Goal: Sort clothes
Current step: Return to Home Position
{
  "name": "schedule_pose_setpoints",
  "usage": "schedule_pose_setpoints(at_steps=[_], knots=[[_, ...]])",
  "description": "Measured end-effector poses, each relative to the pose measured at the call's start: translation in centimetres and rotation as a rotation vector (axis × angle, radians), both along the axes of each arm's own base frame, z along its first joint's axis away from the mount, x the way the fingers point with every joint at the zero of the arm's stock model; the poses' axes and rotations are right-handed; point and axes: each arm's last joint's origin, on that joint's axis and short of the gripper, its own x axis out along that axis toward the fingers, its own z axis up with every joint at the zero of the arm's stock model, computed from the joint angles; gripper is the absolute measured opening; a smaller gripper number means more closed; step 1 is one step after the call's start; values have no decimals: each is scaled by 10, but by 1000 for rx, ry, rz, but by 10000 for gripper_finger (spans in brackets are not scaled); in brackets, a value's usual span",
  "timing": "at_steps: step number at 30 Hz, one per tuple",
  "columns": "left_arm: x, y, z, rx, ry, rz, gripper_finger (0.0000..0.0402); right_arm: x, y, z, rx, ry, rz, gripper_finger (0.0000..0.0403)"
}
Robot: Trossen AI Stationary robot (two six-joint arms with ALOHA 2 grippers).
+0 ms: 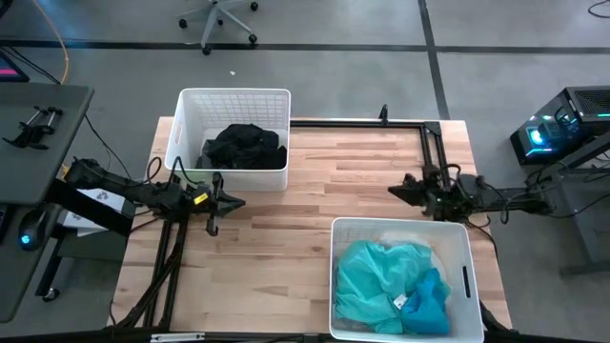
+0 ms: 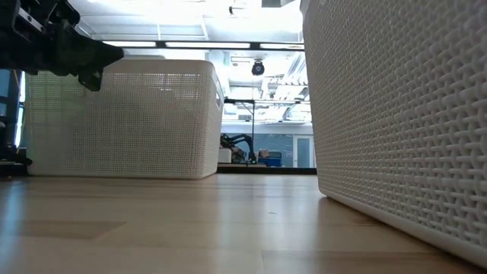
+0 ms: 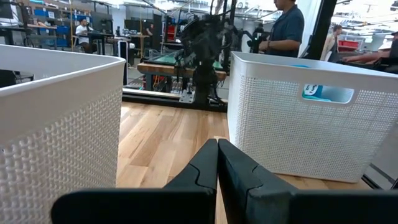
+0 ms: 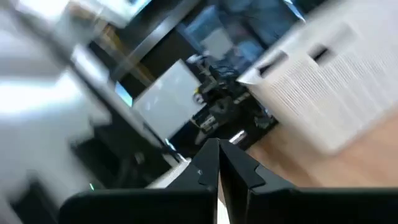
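Observation:
Black clothes (image 1: 243,146) lie in the white bin (image 1: 191,105) at the table's far left. Turquoise and bright blue clothes (image 1: 391,286) lie in the white bin (image 1: 467,238) at the near right; blue cloth shows through that bin's handle slot in the left wrist view (image 3: 326,93). My left gripper (image 1: 238,202) is shut and empty above the wood, just in front of the far-left bin. My right gripper (image 1: 393,191) is shut and empty above the wood, just behind the near-right bin. No cloth lies on the bare table.
A black metal frame (image 1: 362,122) runs along the table's far edge and down its right side. Bare wood (image 1: 305,191) lies between the two bins. People stand in the room beyond the table (image 3: 283,28). An office chair (image 1: 219,19) stands on the floor behind.

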Motion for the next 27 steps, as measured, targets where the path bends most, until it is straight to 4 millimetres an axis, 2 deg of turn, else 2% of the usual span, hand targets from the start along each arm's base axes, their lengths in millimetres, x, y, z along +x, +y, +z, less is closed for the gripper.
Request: schedule_pose_setpoints(at_steps=[7,11,15,23,27], knots=[[0,0,0,0,0,0,0,-7,6,0,-683,-53,74,0],[0,0,0,0,-1,0,0,-7,6,-3,-866,-32,53,0],[0,0,0,0,0,0,0,-7,3,-5,-881,6,36,0],[0,0,0,0,0,0,0,-6,-3,-5,-701,16,6,0],[0,0,0,0,-1,0,0,-6,-5,-6,-709,33,-15,0]])
